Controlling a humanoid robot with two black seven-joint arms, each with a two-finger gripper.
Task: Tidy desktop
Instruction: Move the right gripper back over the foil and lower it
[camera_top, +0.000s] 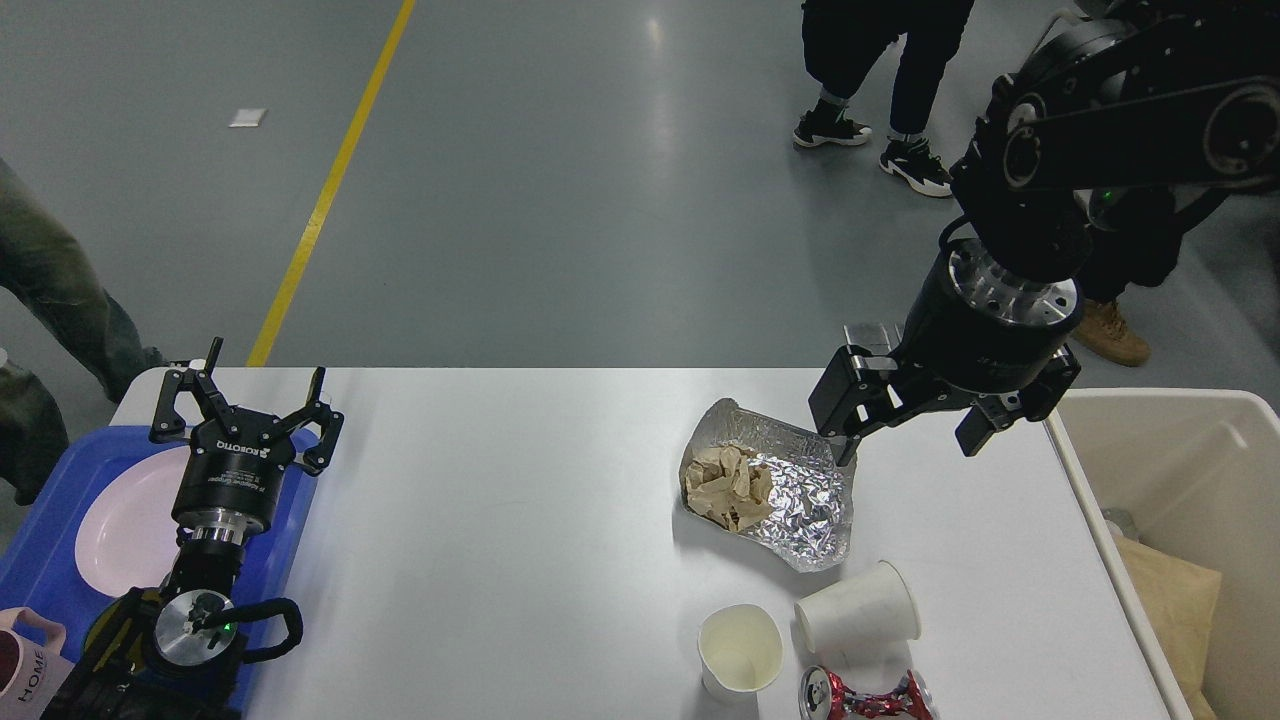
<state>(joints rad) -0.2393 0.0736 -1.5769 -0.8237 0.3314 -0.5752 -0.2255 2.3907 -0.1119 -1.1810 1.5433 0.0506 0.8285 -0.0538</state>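
- White and matte, the desktop (520, 540) fills the lower middle of the view, a smooth rectangle with rounded far corners; its near edge is cut off by the frame.
- Crinkled silver foil (800, 490) lies right of centre on it, shaped like a shallow open wrapper, with a wad of crumpled brown paper (728, 485) sitting in its left part.
- Near the front edge, an upright white paper cup (740, 650) shows a pale hollow inside; a second white paper cup (860, 608) lies on its side just beside it.
- A crushed red can (865, 697) lies at the very bottom, partly cut off.
- The right gripper (905, 435) hangs over the foil's far right corner, its two fingers spread apart with nothing between them; whether a fingertip touches the foil I cannot tell.
- The left gripper (245, 410) points away from me over the blue plastic tray (40, 545), fingers spread wide, holding nothing.
- The tray carries a round pale pink plate (120, 525), partly hidden by the left arm.
- A pink mug (25, 665) with lettering on it shows at the bottom left corner, clipped.
- The beige plastic bin (1180, 470) stands at the table's right end, cut off by the frame; brown paper (1175, 600) lies inside.
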